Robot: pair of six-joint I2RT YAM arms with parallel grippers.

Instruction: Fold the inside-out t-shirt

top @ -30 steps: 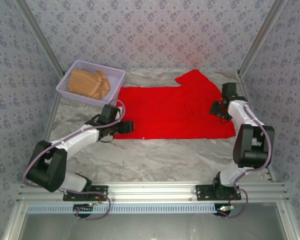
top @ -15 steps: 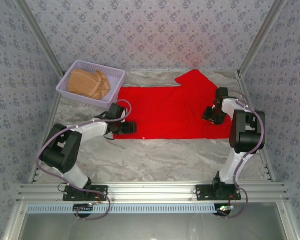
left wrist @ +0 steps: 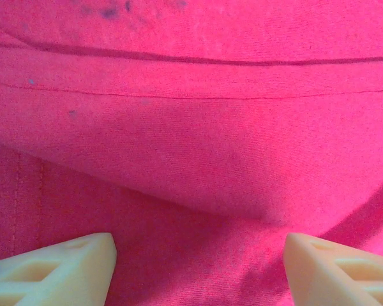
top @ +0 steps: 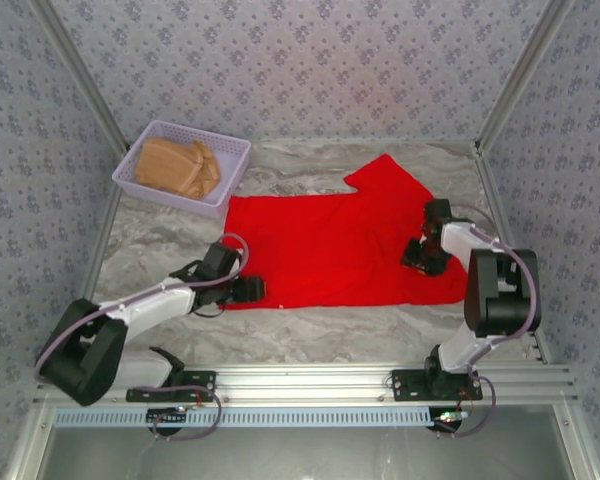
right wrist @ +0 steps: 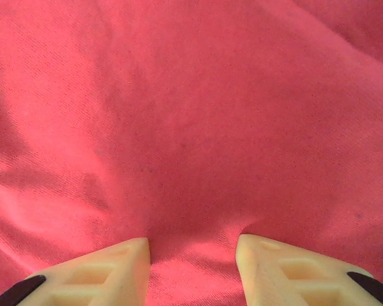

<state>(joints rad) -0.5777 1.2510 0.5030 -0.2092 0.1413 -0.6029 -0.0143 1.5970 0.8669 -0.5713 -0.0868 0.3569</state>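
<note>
Inside-out t-shirt (top: 330, 240) spread flat on counter (top: 310, 325), long axis left-to-right. Left gripper (top: 250, 289) at near-left hem corner, jaws wide over cloth. Right gripper (top: 418, 256) on shirt's right end, jaws narrower round pucker; pinched or not, cannot tell.

Looks bright and evenly lit from above. Leaves only soft shadows in folds of the inside-out t-shirt (left wrist: 191, 127). Goes slightly soft and oversaturated in both wrist views; reads sharp from the top.
</note>
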